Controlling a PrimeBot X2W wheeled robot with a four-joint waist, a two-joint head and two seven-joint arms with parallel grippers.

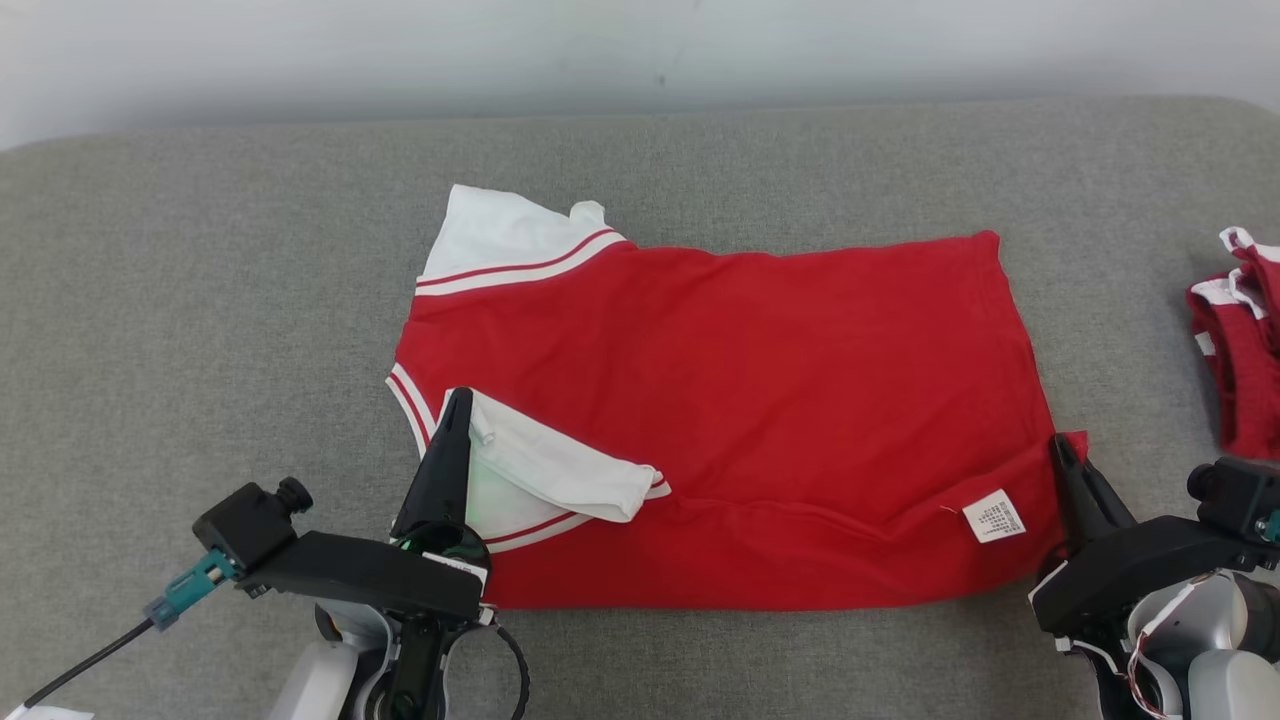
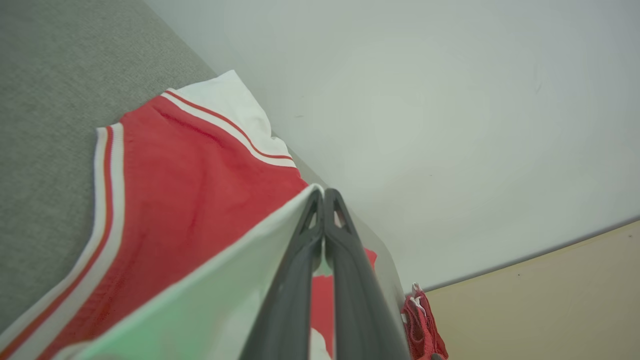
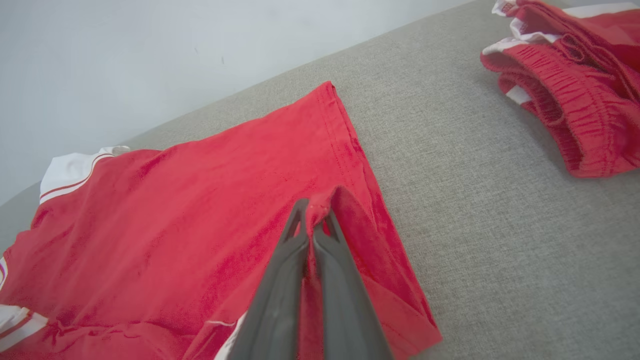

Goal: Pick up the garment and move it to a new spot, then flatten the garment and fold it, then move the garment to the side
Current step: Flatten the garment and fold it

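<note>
The garment, a soft, bright red shirt, lies spread mid-way on the grey padded surface. My left pincer pinches its white sleeve at 7 o'clock. My right pincer pinches the hem corner at 4 o'clock. It will stay on the surface. The print on the white label is too small to read.

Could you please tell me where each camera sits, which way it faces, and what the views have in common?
Head view: on the head, facing forward and down at the red shirt with white sleeves on the grey fabric surface; left gripper and right gripper at the bottom corners.
Left wrist view: on the left wrist, facing along shut fingers pinching a sleeve, toward the pale wall.
Right wrist view: on the right wrist, facing along shut fingers pinching the hem.
Shared: the shirt.
</note>
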